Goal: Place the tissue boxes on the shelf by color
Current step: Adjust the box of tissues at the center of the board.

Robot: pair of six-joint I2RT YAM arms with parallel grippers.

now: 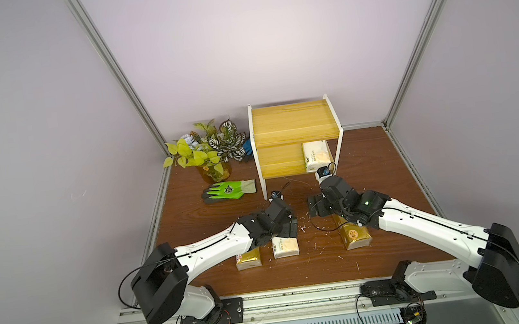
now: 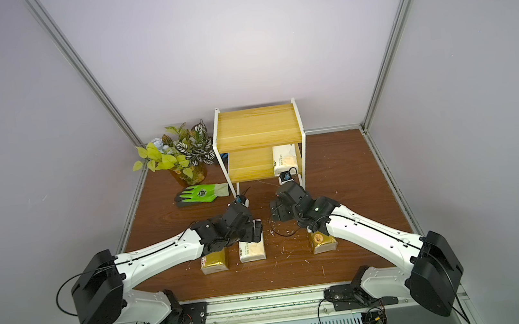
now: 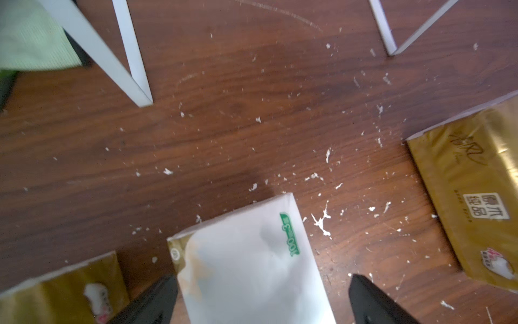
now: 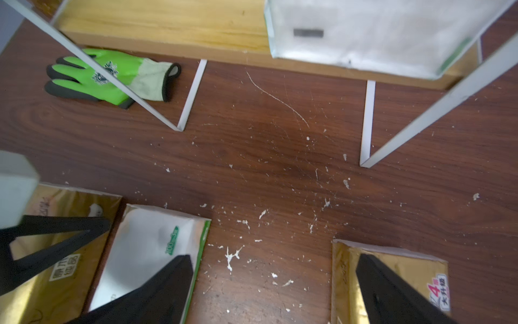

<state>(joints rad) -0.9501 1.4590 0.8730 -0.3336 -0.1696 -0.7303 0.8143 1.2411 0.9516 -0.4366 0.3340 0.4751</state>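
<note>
Tissue boxes (image 2: 251, 250), to be shelved by color: one white box (image 1: 316, 156) lies at the right end of the lower tier of the shelf (image 1: 290, 125). A second white box (image 3: 252, 266), a left gold box (image 1: 248, 259) and a right gold box (image 1: 356, 236) lie in a row on the counter (image 1: 369, 162), in front of it. We see the left gripper (image 3: 263, 277) wide open, straddling the second white box. The right gripper (image 4: 274, 256) hangs open and empty near the right gold box. We judge the boxes light, soft and slick in their film, so we would grip across the narrow width at mid-length, gently.
</note>
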